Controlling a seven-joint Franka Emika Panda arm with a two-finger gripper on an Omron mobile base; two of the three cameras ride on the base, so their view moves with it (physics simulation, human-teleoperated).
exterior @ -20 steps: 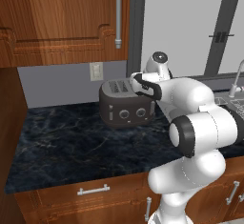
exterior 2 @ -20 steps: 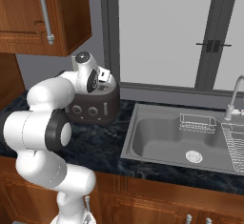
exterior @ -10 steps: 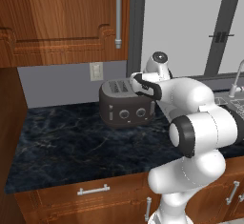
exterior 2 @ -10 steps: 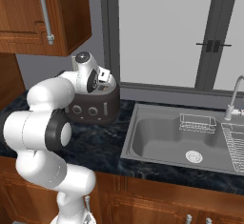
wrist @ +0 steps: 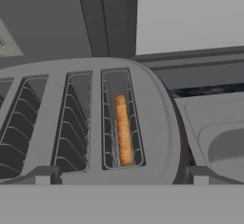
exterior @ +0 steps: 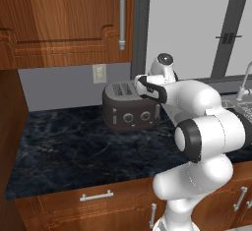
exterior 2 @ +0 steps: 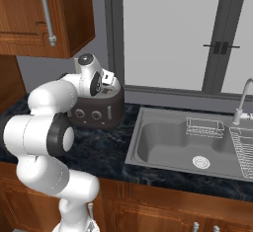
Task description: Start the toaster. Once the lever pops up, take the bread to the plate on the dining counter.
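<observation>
The dark grey-brown toaster [exterior: 129,109] stands on the black marble worktop against the back wall, also seen in the right base view [exterior 2: 99,111]. In the hand view I look down on the toaster's slots [wrist: 71,123]. The bread [wrist: 123,131], a golden-brown slice seen edge-on, sits down inside the rightmost slot. My gripper [wrist: 121,177] hovers just above the toaster's right end, open, with one fingertip [wrist: 44,174] on each side and nothing between them. The plate and the dining counter are out of view.
The worktop [exterior: 69,149] stretches left of the toaster, with handled drawers below. A steel sink [exterior 2: 188,149] with a faucet [exterior 2: 241,102] and a dish rack lies to the right. A wooden wall cabinet [exterior: 64,18] hangs above, a wall outlet [exterior: 99,72] behind.
</observation>
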